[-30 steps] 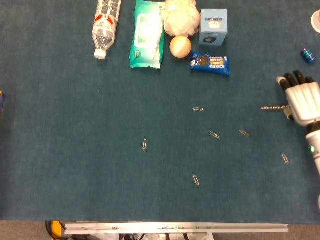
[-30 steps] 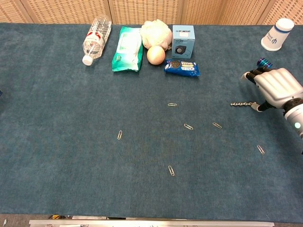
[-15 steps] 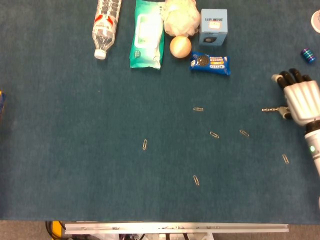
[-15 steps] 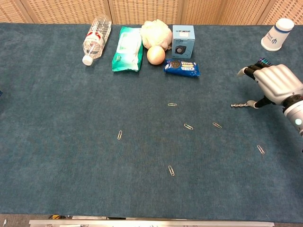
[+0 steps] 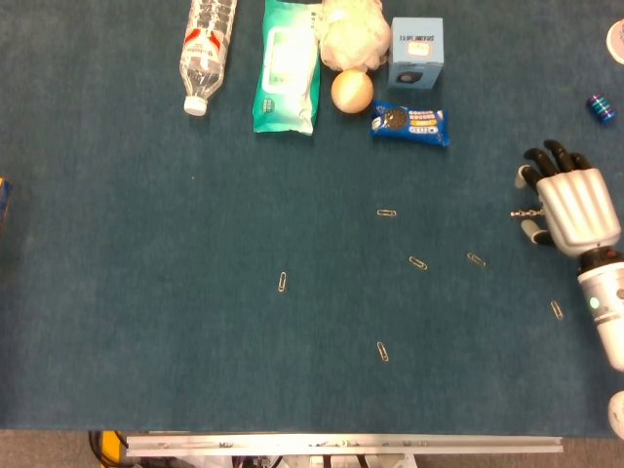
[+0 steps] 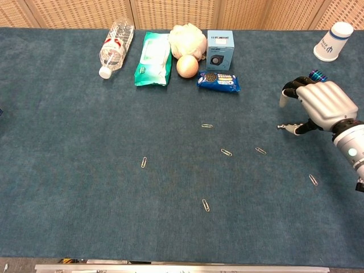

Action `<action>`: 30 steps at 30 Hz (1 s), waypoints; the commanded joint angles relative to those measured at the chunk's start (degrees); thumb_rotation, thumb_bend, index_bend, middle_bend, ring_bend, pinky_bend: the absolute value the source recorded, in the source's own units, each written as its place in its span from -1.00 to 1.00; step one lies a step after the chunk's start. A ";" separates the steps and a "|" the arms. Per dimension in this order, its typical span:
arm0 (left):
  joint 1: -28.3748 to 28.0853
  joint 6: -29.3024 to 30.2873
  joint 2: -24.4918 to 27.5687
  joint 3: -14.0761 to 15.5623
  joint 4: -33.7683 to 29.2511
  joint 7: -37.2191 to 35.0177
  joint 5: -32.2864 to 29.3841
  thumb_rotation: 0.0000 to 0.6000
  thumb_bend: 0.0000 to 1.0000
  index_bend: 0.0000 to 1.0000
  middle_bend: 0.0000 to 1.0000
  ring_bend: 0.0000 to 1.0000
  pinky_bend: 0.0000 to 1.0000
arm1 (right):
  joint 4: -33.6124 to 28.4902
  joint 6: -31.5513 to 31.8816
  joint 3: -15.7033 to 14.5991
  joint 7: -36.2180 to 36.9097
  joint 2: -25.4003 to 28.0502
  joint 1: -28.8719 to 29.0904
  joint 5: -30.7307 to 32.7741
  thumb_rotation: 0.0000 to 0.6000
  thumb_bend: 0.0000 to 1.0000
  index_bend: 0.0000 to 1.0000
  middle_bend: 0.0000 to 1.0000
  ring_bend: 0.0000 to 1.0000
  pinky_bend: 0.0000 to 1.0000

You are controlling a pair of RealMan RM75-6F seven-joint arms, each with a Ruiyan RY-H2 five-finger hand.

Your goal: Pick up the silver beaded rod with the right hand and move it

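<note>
A: Rod position? 
B: Silver beaded rod (image 5: 523, 213) lies on the blue table (image 5: 195, 292) at its right side; only the left tip shows beyond the right hand (image 5: 570, 207).
A: Hand state? 
B: Palm down over the rod, fingers (image 6: 291, 86) curled with gaps between them, thumb beside the rod. Contact possibly made; grip cannot be confirmed from either view.
A: Neighbours? 
B: Paperclip (image 5: 476, 260) near, lower left. Left hand out of view.

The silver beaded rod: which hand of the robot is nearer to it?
Right. The right hand is over the silver beaded rod, covering most of it, fingers spread around it. The left hand shows in neither view.
</note>
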 commanded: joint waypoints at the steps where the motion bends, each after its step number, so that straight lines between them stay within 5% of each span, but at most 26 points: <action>1: 0.07 0.13 0.10 0.01 -0.04 -0.22 0.15 1.00 -0.16 -0.30 -0.30 -0.50 -0.18 | -2.64 -0.47 0.81 -4.48 0.21 0.00 3.06 1.00 -0.68 -0.13 -0.52 -0.75 -0.43; 30: 0.25 0.35 0.37 0.13 -0.17 -0.56 0.57 1.00 -0.16 -0.30 -0.30 -0.50 -0.18 | 0.45 -2.40 0.11 -10.05 -3.27 1.58 8.60 1.00 -0.56 -0.03 -0.53 -0.76 -0.46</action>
